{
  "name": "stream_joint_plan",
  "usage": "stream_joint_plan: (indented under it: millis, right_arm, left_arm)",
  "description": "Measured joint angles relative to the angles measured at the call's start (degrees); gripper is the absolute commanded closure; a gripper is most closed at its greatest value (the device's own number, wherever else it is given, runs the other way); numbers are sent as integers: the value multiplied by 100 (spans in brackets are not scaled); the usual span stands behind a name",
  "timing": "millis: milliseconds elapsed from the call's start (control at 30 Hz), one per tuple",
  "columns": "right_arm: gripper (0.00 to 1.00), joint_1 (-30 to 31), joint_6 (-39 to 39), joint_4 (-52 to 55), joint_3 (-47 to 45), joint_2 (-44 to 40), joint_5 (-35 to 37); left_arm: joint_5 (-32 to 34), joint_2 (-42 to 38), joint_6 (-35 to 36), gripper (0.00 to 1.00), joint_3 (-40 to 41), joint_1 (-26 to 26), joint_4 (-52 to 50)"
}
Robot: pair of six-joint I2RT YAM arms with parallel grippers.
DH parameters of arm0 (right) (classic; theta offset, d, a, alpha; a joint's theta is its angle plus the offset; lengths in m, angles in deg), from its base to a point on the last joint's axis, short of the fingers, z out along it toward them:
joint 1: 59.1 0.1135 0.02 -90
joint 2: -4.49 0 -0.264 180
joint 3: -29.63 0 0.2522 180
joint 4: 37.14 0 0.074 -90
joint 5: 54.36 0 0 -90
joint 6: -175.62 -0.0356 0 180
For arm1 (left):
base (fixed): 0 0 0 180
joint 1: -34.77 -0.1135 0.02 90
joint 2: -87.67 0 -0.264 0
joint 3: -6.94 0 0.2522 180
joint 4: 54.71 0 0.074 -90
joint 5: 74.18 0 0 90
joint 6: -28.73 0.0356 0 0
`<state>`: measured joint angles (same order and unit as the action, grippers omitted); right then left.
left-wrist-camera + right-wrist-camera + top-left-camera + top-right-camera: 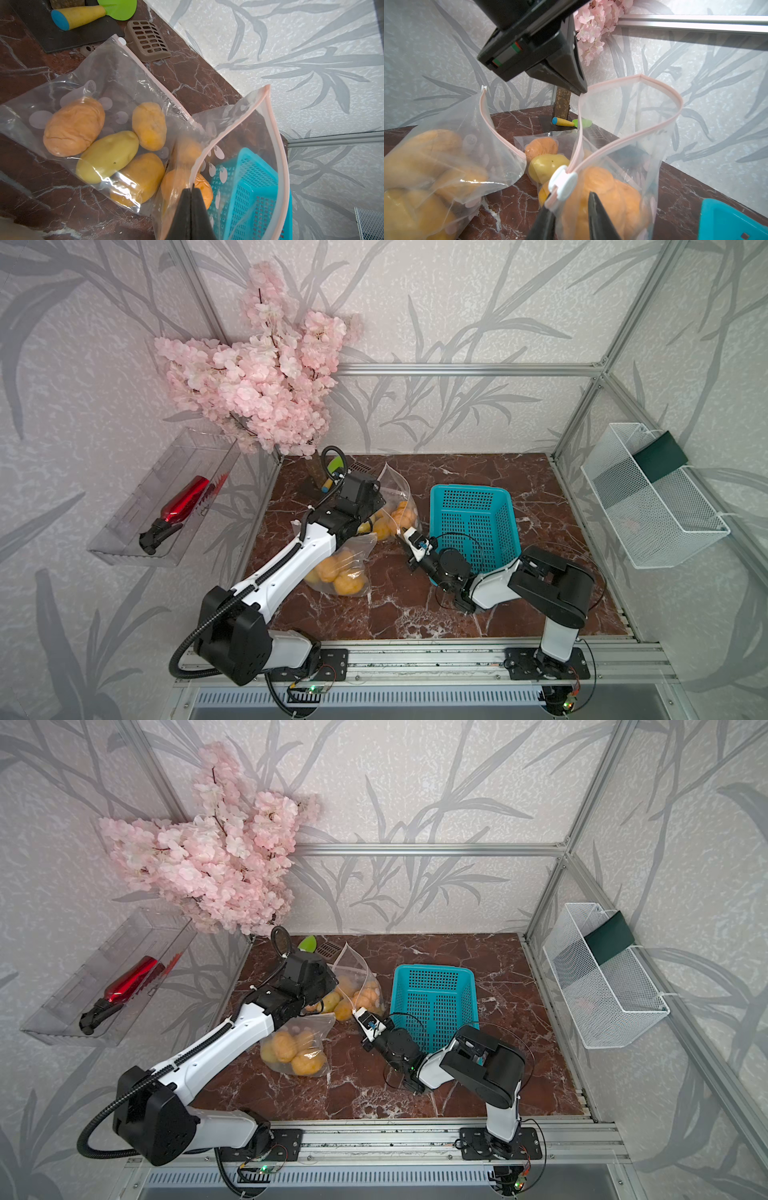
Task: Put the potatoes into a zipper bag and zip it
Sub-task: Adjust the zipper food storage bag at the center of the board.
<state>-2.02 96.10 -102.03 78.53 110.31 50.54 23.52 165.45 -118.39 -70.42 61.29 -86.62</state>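
Your table is red-brown marble [478,605] veined white, walled in grey leaf-patterned paper inside an aluminium frame. On the left wall a clear tray [124,549] holds a red spray bottle [183,502], and a pink blossom branch [257,381] fills the back left corner.

Your left arm reaches forward over a front bag [357,549] of potatoes [351,585]. Its wrist bends down, and the left gripper [192,186] is pinched tight on the pink rim of the zipper bag [654,128], holding that mouth up in an open loop. More potatoes lie in a flat bag [116,83] under that wrist, and orange ones sit in the held bag.

Your right gripper [570,194] comes in low from the right with its jaws a little apart. They straddle the zipped end just under the white slider [563,182], and the track lies against one finger.

The teal basket [473,514] stands just beside the held bag, and your right forearm crosses its near corner. A white wire basket [648,506] hangs on the right wall. Bare marble runs along the front rail.
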Motion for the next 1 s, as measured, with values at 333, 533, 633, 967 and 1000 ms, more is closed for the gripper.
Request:
stream_joint_plan:
  millis: [333, 533, 633, 967, 1000]
  right_arm:
    - [69, 4, -103, -4, -31, -136, 138]
    - [66, 13, -166, 0, -28, -136, 111]
    - [70, 15, -166, 0, -28, -136, 125]
    - [86, 26, -94, 0, -28, -201, 258]
    - [87, 26, -83, 0, -28, -203, 267]
  left_arm:
    - [-151, -57, -59, 100, 76, -68, 70]
    - [-186, -61, -61, 100, 90, -76, 105]
    - [-192, -68, -66, 100, 98, -76, 120]
    - [-304, -90, -120, 100, 210, -83, 210]
    - [-310, -90, -125, 100, 216, -83, 216]
